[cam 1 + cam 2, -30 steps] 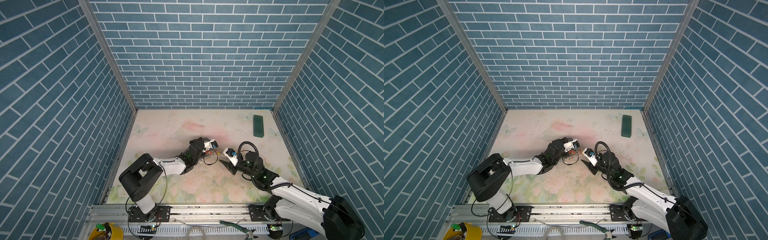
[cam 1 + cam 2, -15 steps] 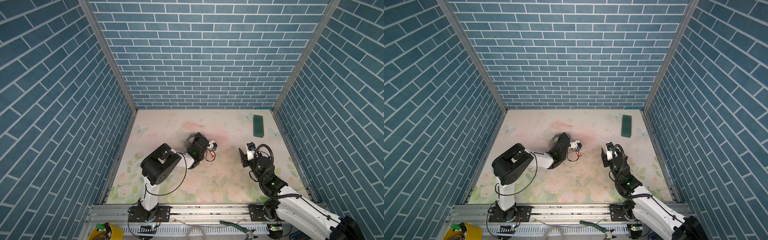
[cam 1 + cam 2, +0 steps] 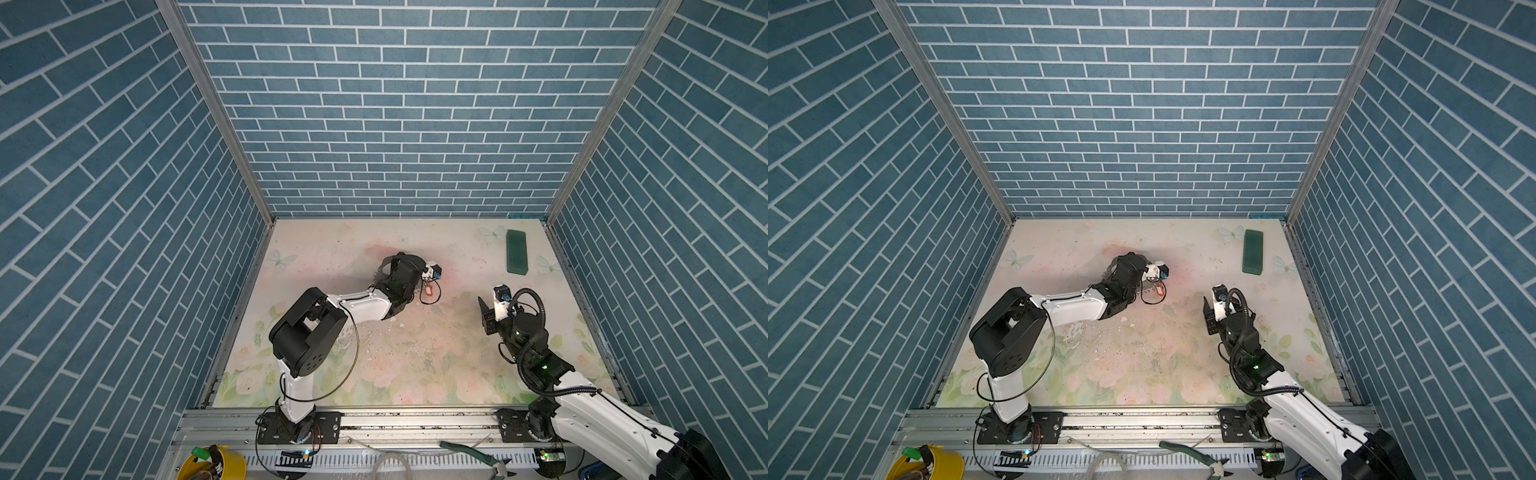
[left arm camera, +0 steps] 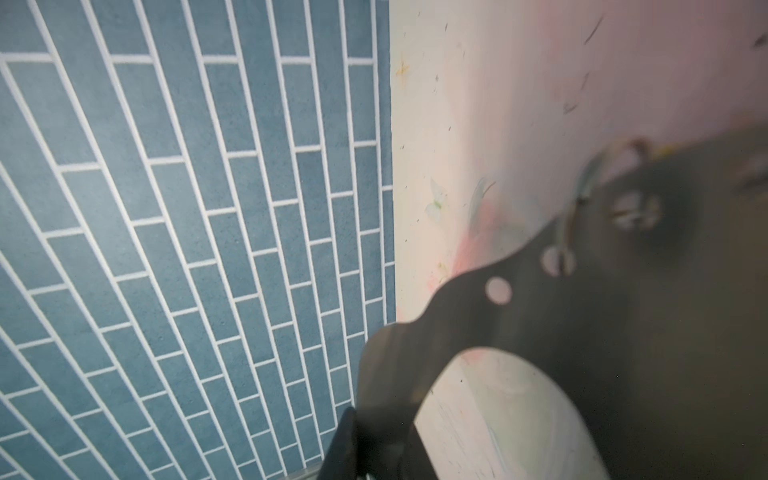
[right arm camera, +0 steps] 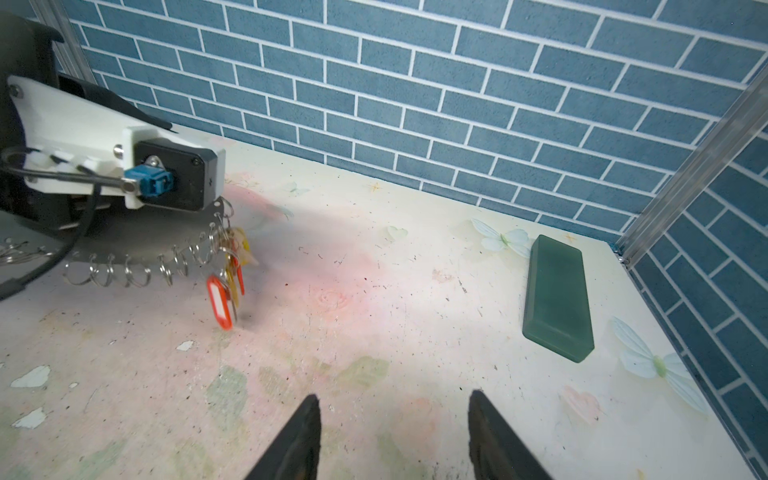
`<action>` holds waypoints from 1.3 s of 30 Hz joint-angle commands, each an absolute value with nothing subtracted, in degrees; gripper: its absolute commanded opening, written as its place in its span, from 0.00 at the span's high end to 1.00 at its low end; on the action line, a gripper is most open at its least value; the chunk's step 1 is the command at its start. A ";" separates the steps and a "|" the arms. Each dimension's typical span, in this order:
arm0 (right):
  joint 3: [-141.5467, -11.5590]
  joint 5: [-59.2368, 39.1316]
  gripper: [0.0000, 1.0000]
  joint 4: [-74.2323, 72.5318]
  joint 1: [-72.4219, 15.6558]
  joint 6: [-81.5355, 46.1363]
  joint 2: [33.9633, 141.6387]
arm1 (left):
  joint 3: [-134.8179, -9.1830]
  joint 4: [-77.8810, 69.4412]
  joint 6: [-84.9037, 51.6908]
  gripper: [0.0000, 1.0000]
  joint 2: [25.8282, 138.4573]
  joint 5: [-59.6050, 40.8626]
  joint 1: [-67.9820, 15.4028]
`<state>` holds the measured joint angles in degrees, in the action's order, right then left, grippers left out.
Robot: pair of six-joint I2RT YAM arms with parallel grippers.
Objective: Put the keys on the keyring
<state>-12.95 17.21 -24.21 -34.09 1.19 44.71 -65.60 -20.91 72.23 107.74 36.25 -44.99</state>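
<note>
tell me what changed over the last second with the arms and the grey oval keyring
The right gripper drew back from the flat grey oval keyring toward its own side; its jaws stand open, empty. The left gripper, shut on the keyring, carried it slightly up or toward the back wall, red and yellow plastic key tags dangling from it. The dark green rectangular block stayed put.
</note>
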 commanded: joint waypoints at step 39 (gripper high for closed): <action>-15.08 23.16 0.41 -16.17 -33.62 -3.58 36.30 | -71.61 0.02 46.08 0.31 109.94 16.63 -36.21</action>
